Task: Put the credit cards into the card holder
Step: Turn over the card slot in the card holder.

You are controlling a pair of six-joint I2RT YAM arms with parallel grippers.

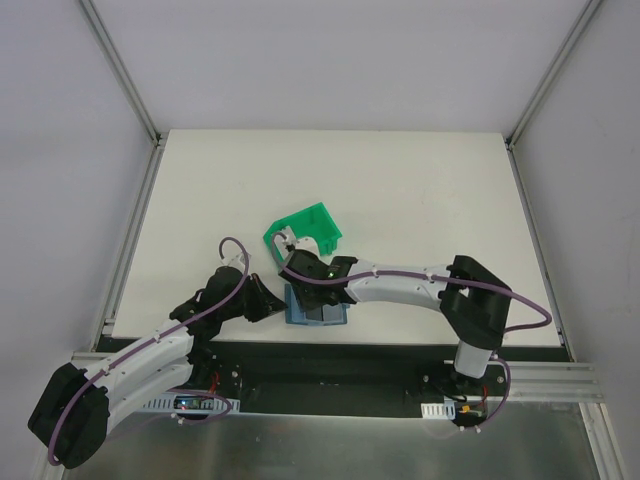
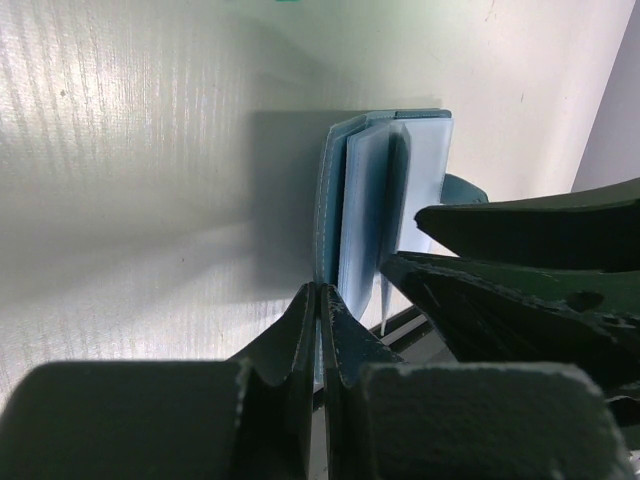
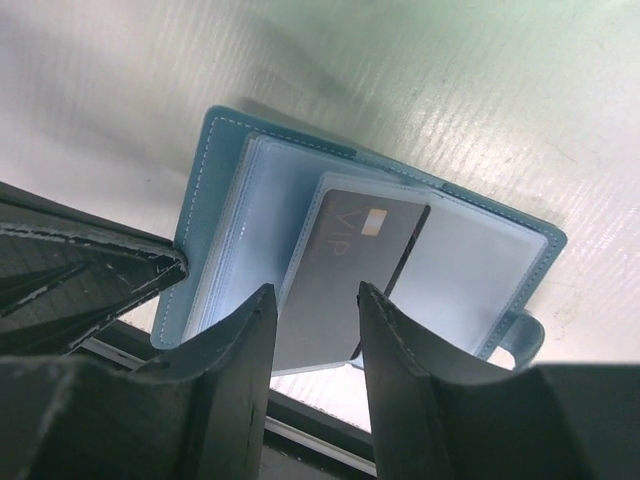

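"Pinching anything, that left gripper (image 2: 318, 292)?"

"Clamped on the card holder (image 3: 470, 270), at the near edge of the table (image 1: 400, 180). Right gripper (image 3: 315, 292) spread over the dark card (image 3: 345, 250), which seems half-pocketed."

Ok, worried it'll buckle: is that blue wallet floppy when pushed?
Probably floppy: the wallet has thin clear sleeves that fan apart. Likely light, sliding easily on the smooth table; the left gripper pinches its cover.

Green plastic bin (image 1: 305, 232) mid-table, white tabletop (image 1: 420, 190), aluminium rail (image 1: 540, 375) along near edge
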